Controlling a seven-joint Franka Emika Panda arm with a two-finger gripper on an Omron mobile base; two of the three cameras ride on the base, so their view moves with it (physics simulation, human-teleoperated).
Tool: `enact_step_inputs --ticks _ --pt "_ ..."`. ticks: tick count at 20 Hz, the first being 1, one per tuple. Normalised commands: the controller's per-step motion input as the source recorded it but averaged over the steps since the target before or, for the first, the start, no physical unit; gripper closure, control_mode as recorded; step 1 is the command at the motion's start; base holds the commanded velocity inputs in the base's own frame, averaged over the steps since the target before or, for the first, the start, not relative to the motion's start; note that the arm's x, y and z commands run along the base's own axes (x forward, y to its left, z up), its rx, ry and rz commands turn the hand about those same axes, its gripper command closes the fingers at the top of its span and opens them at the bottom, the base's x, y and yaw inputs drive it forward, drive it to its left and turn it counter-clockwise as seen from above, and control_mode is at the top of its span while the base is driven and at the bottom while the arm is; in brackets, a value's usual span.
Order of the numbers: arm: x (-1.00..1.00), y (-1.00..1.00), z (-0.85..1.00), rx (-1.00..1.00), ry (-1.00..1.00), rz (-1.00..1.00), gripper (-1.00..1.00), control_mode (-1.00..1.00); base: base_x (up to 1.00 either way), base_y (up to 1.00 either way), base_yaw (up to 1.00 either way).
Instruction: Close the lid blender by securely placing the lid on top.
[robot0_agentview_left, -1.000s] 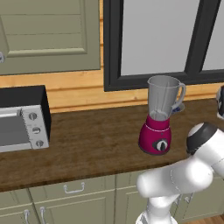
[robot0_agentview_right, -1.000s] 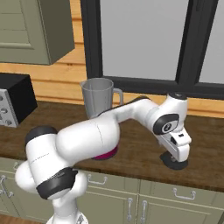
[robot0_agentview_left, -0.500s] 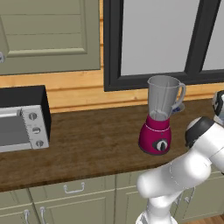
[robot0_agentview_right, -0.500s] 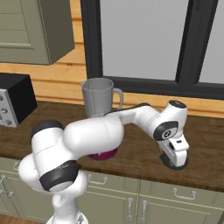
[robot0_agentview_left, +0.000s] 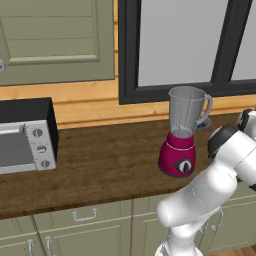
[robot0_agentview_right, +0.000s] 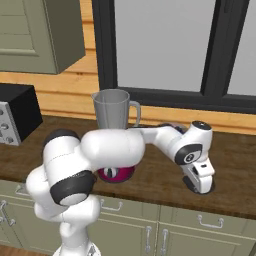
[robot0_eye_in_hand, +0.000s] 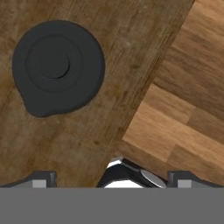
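We find the lid flat on the counter near its front edge, well apart from the open-mouthed blender. Our end effector hangs over it, fingers spread and empty; lid sits off-centre, up and left in the hand view.

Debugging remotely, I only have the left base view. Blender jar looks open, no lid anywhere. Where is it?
Observer: The lid lies flat on the counter near its front edge, per the hand view.
Operator: Is the gripper on it?
Observer: No. The gripper hangs low over the counter, right of the blender; the lid is ahead of the fingers, untouched.
Operator: Fingers open?
Observer: Yes, spread wide, nothing between them.
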Motion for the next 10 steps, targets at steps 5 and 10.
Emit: enact_step_inputs --ticks 5,10 --pt "0.06 -0.26 0.0 0.02 0.02 -0.01 -1.0 -1.0 0.0 0.0 0.0" --pt "0.03 -0.05 -0.01 0.04 0.07 -0.01 -1.0 -1.0 0.0 0.0 0.0"
